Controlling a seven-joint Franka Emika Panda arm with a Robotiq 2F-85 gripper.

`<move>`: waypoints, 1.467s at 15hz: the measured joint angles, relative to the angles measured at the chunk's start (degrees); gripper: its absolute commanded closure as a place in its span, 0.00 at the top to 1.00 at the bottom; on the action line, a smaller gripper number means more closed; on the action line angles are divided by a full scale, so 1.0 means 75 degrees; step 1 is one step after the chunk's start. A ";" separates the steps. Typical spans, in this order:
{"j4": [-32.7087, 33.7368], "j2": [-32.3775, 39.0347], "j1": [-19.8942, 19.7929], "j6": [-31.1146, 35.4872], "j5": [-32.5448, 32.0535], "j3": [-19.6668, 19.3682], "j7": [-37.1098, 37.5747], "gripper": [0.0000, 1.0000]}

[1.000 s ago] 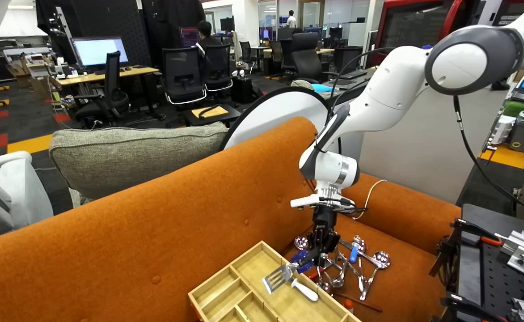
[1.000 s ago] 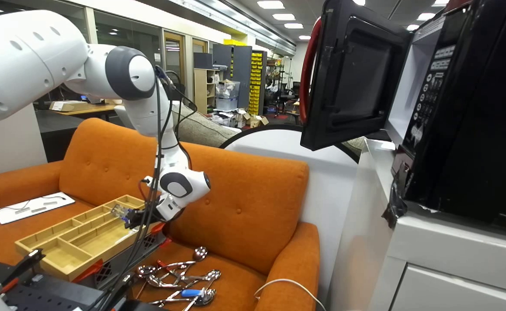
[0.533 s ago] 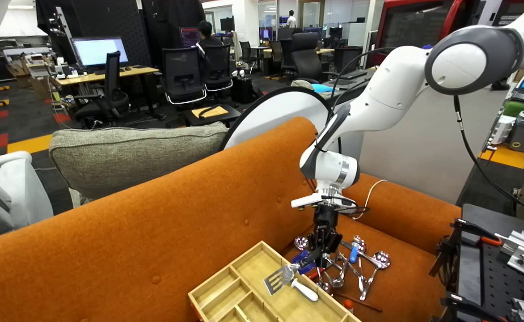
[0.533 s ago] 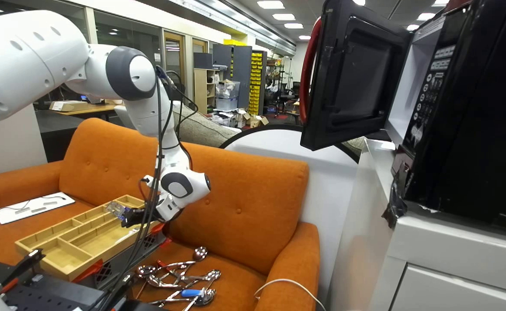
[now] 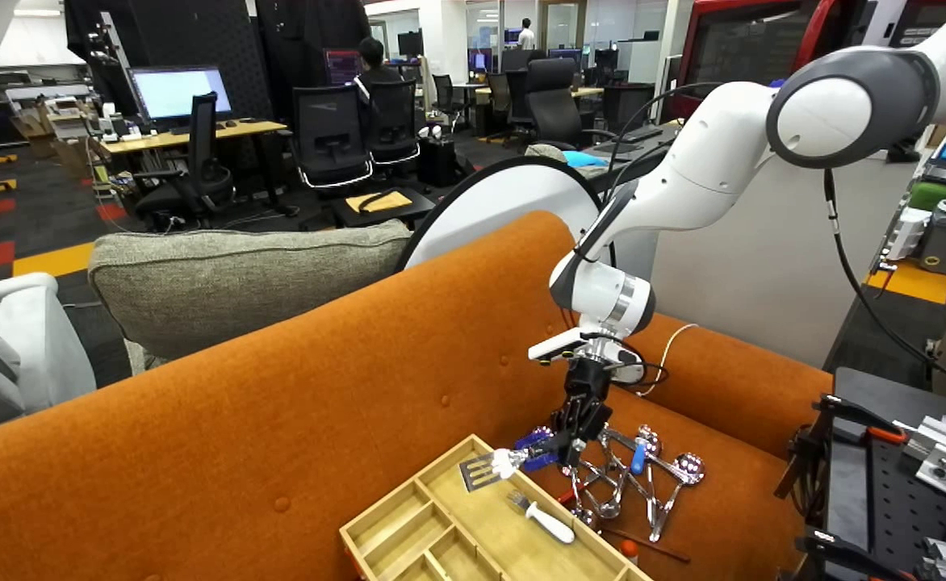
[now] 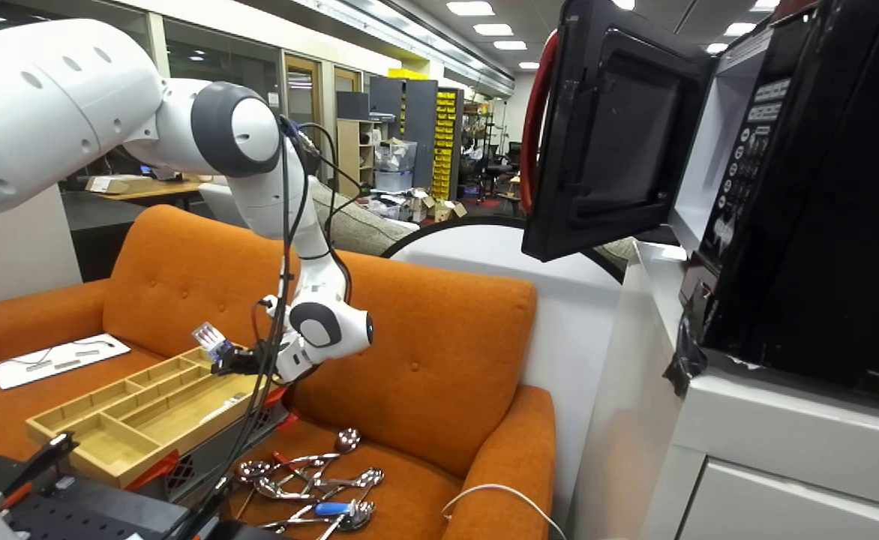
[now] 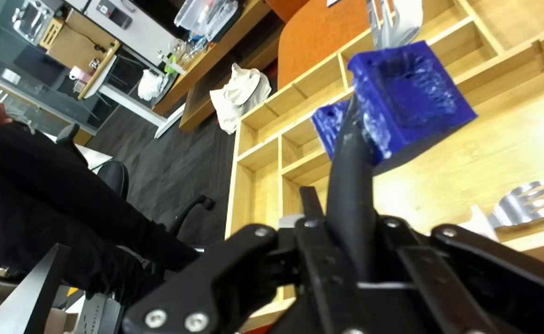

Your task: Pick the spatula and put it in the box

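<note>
Black claw [image 5: 571,442] clamped narrow around the dark handle [image 7: 352,199] of the spatula [image 5: 508,462], holding it above the box [image 5: 493,524], slotted metal blade [image 7: 404,23] pointing away from the wrist. Seen so in both exterior views.

Clearest in the wrist view: handle lying between black fingers [image 7: 318,260], with blue blocks [image 7: 411,106] flanking it near the blade. Cannot tell whether fixed to handle or to claw. Shown in the wrist view and nowhere else: part of a person [image 7: 68,195] in black trousers, and a white cloth bag [image 7: 239,97] beyond the box.

Visible in an exterior view: a white board [image 6: 57,360] lying flat on the orange sofa [image 6: 409,315]. Found solely in that view: a rack of yellow bins [image 6: 445,150] far behind.

Visible in an exterior view: a small orange cap [image 5: 629,551] just beside the box. Found solely in that view: two background figures [image 5: 526,39], well apart.

Counted: one claw, one spatula, one box, two blue blocks. One white-handled fork [image 5: 552,524], lying in the widest compartment [image 6: 177,411]. Metal scoops [image 5: 689,466] in a tangled heap on the sofa seat near the box, at least four round heads; exact number hard to tell. One blue grip [image 5: 639,457] among them.
</note>
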 measured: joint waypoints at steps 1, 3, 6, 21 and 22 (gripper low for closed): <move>0.0001 0.0005 -0.0033 -0.0004 0.0099 -0.0008 -0.0035 0.05; 0.0018 0.0018 -0.0034 -0.0003 0.0165 -0.0034 -0.0125 0.05; 0.0105 0.0131 -0.0007 0.0016 0.0210 -0.0045 -0.0140 0.05; 0.0671 0.0871 0.0007 -0.0264 0.1197 0.0020 0.0328 0.05; 0.0681 0.0928 0.0006 -0.0268 0.1259 0.0020 0.0387 0.05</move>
